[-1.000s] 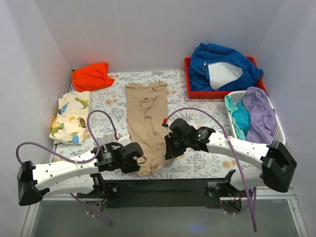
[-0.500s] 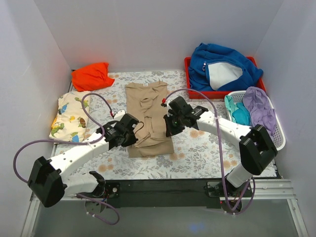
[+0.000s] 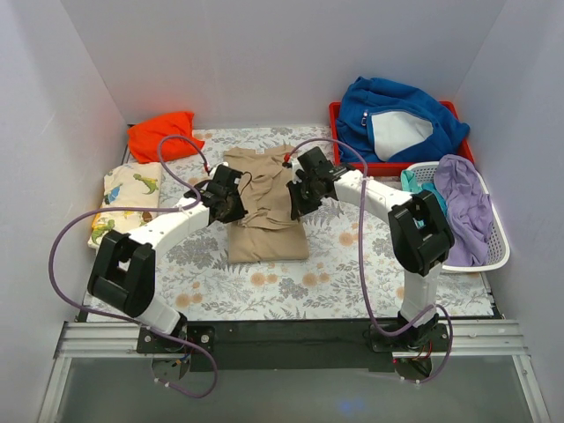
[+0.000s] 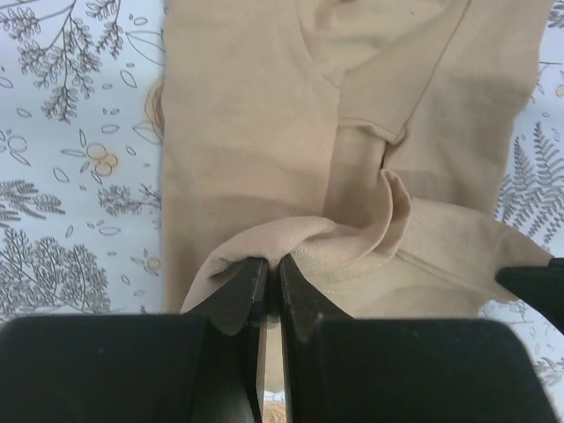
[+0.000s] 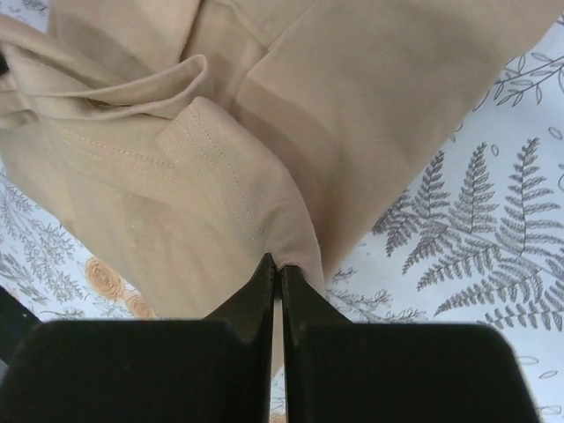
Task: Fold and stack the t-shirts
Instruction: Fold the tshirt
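Note:
The tan t-shirt [image 3: 267, 225] lies with about its bottom third folded up on the floral table cover in the middle. My left gripper [image 3: 231, 204] is shut on its hem at the left side, seen in the left wrist view [image 4: 272, 262]. My right gripper [image 3: 298, 201] is shut on the hem at the right side, seen in the right wrist view [image 5: 279, 264]. Both hold the folded-over bottom edge over the shirt's upper part. The orange t-shirt [image 3: 161, 135] lies bunched at the back left. The cream dinosaur-print t-shirt [image 3: 123, 200] lies folded at the left edge.
A red tray [image 3: 352, 164] at the back right holds a blue fleece [image 3: 397, 119]. A white basket [image 3: 493, 242] on the right holds purple and teal clothes. White walls stand on three sides.
Both grippers have carried the tan shirt's bottom hem from the near edge towards the back, folding up about the bottom third of the long shirt. Both arms are now stretched out.

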You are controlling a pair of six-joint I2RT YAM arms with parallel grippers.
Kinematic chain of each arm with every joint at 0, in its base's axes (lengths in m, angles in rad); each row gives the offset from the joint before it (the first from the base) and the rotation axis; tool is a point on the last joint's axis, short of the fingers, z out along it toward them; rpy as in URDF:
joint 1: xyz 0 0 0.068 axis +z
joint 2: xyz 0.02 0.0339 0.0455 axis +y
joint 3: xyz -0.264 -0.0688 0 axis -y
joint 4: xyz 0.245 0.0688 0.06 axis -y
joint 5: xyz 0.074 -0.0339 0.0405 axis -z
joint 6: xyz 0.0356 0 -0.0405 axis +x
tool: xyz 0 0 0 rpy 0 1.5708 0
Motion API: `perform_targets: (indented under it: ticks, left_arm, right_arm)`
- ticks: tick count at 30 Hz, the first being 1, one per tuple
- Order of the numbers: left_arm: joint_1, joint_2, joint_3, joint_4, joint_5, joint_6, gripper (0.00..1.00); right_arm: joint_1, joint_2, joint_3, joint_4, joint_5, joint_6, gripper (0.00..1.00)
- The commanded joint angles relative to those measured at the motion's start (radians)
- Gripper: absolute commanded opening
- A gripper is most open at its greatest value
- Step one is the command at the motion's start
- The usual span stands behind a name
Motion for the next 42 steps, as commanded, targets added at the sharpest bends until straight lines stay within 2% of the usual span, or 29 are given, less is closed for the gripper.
perform_targets:
  ticks: [1,2,4,5,7,10,13,14,17,18,20,21,25,34,42]
  left_arm:
    - [0.033,0.034,0.029,0.04,0.032,0.067,0.0]
    - [0.047,0.042,0.026,0.041,0.037,0.067,0.0]
    - [0.056,0.051,0.009,0.049,0.046,0.068,0.33]
    - [0.067,0.056,0.004,0.046,0.044,0.073,0.45]
    - [0.075,0.064,0.003,0.025,0.023,0.07,0.63]
    - [0.085,0.038,0.006,0.015,-0.034,0.087,0.71]
    - [0.096,-0.01,0.022,0.009,-0.038,0.111,0.72]
    - [0.095,-0.022,0.022,0.008,-0.023,0.116,0.72]
    - [0.095,-0.068,0.003,0.027,0.075,0.14,0.72]
    - [0.095,-0.083,-0.001,0.032,0.148,0.148,0.72]
    - [0.095,-0.099,-0.028,0.052,0.237,0.16,0.72]
    - [0.095,-0.103,-0.034,0.067,0.339,0.168,0.72]
    - [0.095,-0.076,-0.047,0.071,0.506,0.179,0.69]
    - [0.093,-0.022,-0.143,0.153,0.489,0.13,0.67]
    - [0.095,0.064,-0.125,0.227,0.445,0.113,0.67]
  right_arm:
    - [-0.014,0.042,0.076,-0.018,-0.023,-0.04,0.02]
    - [-0.023,0.053,0.083,-0.017,-0.009,-0.045,0.12]
    - [-0.035,0.088,0.108,-0.007,0.002,-0.059,0.2]
    - [-0.046,0.094,0.112,-0.004,0.022,-0.065,0.28]
    - [-0.058,0.085,0.111,0.017,0.068,-0.077,0.31]
    - [-0.072,0.031,0.097,0.051,0.152,-0.103,0.37]
    - [-0.082,-0.042,0.082,0.069,0.212,-0.111,0.39]
    - [-0.085,-0.064,0.054,0.08,0.215,-0.109,0.43]
    - [-0.083,-0.113,0.022,0.106,0.111,-0.094,0.45]
    - [-0.085,-0.116,0.017,0.103,0.023,-0.085,0.45]
    - [-0.075,-0.119,-0.003,0.112,-0.038,-0.04,0.45]
    - [-0.074,-0.114,-0.009,0.112,-0.082,-0.031,0.45]
    - [-0.039,-0.11,-0.039,0.112,-0.136,0.0,0.43]
    - [-0.005,-0.078,-0.118,0.112,-0.176,0.036,0.42]
    - [-0.002,-0.012,-0.113,0.102,-0.162,0.03,0.42]
